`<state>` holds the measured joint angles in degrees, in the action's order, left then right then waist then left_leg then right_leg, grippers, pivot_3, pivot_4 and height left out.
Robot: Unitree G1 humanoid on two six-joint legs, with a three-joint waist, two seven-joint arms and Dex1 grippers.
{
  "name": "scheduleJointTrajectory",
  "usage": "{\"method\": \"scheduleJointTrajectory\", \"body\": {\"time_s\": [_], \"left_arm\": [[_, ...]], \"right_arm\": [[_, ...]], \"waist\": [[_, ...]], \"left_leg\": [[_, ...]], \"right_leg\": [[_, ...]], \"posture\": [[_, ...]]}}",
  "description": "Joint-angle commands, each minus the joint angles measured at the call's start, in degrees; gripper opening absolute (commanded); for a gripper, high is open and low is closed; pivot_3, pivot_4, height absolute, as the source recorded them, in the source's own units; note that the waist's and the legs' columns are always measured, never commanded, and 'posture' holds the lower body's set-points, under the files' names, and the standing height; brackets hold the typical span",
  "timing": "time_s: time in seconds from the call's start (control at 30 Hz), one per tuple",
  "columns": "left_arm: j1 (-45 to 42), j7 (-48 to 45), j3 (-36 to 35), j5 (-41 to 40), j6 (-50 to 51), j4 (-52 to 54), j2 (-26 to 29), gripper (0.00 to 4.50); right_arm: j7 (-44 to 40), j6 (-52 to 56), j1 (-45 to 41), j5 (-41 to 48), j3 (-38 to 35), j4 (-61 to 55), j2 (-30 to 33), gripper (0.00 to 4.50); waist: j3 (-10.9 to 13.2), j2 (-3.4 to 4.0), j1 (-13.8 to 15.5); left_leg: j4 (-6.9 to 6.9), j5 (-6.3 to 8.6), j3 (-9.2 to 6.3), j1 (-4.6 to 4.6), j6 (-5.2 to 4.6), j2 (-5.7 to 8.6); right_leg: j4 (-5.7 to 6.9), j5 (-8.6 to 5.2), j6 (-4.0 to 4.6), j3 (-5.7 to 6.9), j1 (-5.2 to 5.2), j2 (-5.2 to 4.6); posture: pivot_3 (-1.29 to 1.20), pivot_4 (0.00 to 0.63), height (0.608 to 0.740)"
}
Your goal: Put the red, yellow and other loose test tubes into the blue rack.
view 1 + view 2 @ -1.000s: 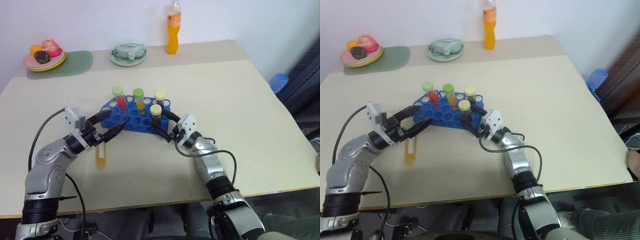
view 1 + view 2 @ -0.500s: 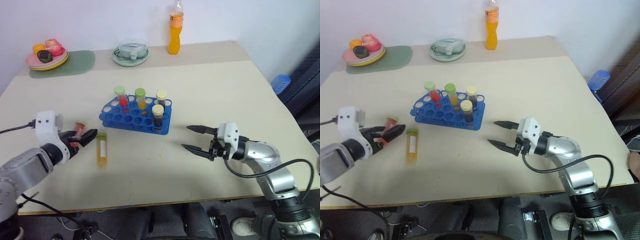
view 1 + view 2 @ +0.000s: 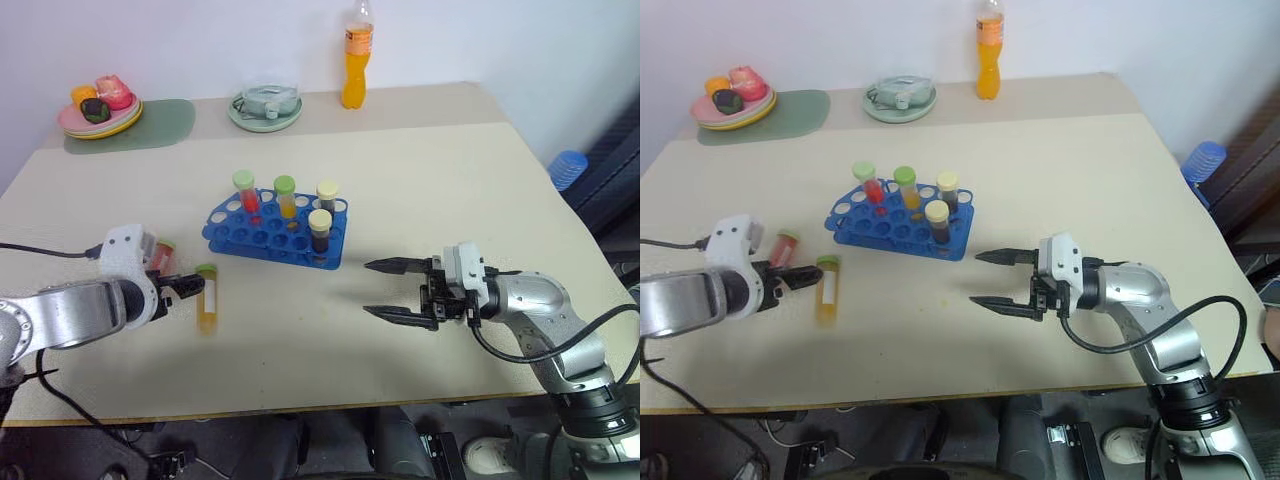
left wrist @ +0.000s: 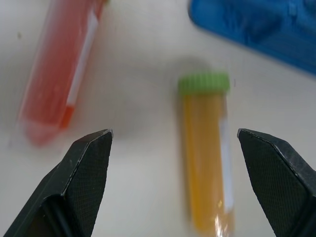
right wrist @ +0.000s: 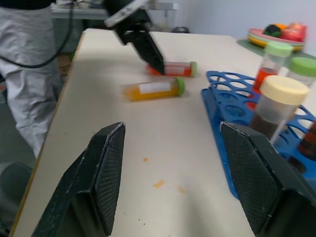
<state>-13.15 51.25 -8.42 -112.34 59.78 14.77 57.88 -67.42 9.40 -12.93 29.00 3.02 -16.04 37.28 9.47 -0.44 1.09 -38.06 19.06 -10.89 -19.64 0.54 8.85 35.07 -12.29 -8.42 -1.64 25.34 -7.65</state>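
Both pincers stand apart and hold nothing: the left gripper hangs with its two black fingers spread wide over the loose tubes, and the right gripper hovers with its jaws parted above bare table, well to the right of the rack. Two tubes lie flat on the tabletop near the left gripper: a yellow-filled clear plastic tube with a green screw cap and, beside it, a red-filled clear plastic tube. Just beyond them stands the blue plastic rack with round holes, which already carries four capped tubes upright.

These tubes look light, rigid and smooth, so lying on their sides they would likely roll under a nudge and could slip in a loose pinch. Probably the surest hold is across the barrel close under the cap, squarely on the round wall, leaving the lower end free to enter a hole.
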Motion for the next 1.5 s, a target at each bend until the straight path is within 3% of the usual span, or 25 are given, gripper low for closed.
{"method": "scheduleJointTrajectory", "body": {"time_s": [0.03, 0.23, 0.7, 0.8, 0.97, 1.2, 1.37, 1.5], "left_arm": [[-4.9, 5.5, 2.9, -0.7, -0.9, -2.8, -3.4, 4.18], [-9.2, 13.6, 3.9, -0.7, 1.4, -8.2, -10.5, 4.18], [-12.1, 27.0, 0.4, -0.7, 4.0, -11.9, -20.3, 4.18], [-12.0, 27.7, 0.5, -0.7, 4.8, -11.6, -20.7, 3.27], [-11.6, 29.2, -0.7, -0.7, 4.3, -10.5, -23.0, 0.90], [-10.1, 29.2, -2.1, -0.7, 3.9, -8.2, -24.0, 0.79], [-5.5, 15.0, -3.9, -0.7, 5.1, 1.6, -14.6, 0.79], [-6.1, -7.0, -7.2, 4.0, 5.8, 8.7, -8.5, 0.79]], "right_arm": [[-0.1, -0.8, -0.9, 0.3, -1.2, -1.5, 0.5, 3.11], [1.0, 0.3, -0.2, 0.8, -2.0, -3.2, 0.9, 3.11], [2.9, 1.5, 0.8, 0.9, -2.4, -5.0, 1.4, 3.11], [3.1, 1.7, 0.4, 0.9, -2.3, -4.9, 1.3, 3.18], [3.0, 1.9, -0.8, 0.6, -1.6, -4.2, 1.0, 3.18], [2.1, 1.3, -2.6, 0.1, -0.7, -2.2, 0.4, 3.18], [1.2, 0.8, -5.3, -0.4, 0.4, 0.3, -0.8, 3.18], [0.9, 0.5, -6.2, -0.8, 0.9, 1.4, -1.4, 3.18]], "waist": [[0.0, 0.00, 0.0], [0.0, -0.01, 0.3], [0.0, -0.03, 1.3], [-0.1, -0.03, 1.3], [-0.1, -0.05, 1.6], [-0.1, -0.06, 1.5], [0.0, -0.09, 1.1], [0.0, -0.14, 1.4]], "left_leg": [[-0.01, 0.00, 0.01, 0.00, 0.00, 0.00], [-0.02, 0.00, 0.07, 0.01, 0.01, -0.01], [-0.06, 0.01, 0.17, 0.09, 0.02, -0.02], [-0.06, 0.00, 0.18, 0.10, 0.02, -0.01], [-0.08, 0.00, 0.19, 0.10, 0.02, 0.00], [-0.09, 0.01, 0.20, 0.10, 0.01, 0.00], [-0.05, 0.01, 0.26, 0.08, 0.02, -0.04], [-0.04, 0.01, 0.29, 0.04, 0.03, -0.07]], "right_leg": [[-0.02, 0.00, 0.00, 0.00, 0.00, 0.00], [0.00, 0.01, 0.00, -0.03, 0.05, 0.00], [0.06, 0.02, 0.00, -0.15, 0.02, 0.01], [0.06, 0.02, 0.00, -0.15, 0.03, 0.01], [0.06, 0.02, 0.00, -0.16, 0.00, 0.00], [0.05, 0.03, -0.01, -0.17, 0.00, -0.01], [0.09, 0.02, 0.01, -0.20, 0.09, 0.03], [0.06, 0.02, 0.02, -0.20, 0.08, 0.07]], "posture": [[0.00, 0.150, 0.740], [0.00, 0.150, 0.740], [0.00, 0.150, 0.740], [0.00, 0.150, 0.740], [0.00, 0.150, 0.740], [0.00, 0.150, 0.740], [0.00, 0.150, 0.740], [0.00, 0.150, 0.740]]}}
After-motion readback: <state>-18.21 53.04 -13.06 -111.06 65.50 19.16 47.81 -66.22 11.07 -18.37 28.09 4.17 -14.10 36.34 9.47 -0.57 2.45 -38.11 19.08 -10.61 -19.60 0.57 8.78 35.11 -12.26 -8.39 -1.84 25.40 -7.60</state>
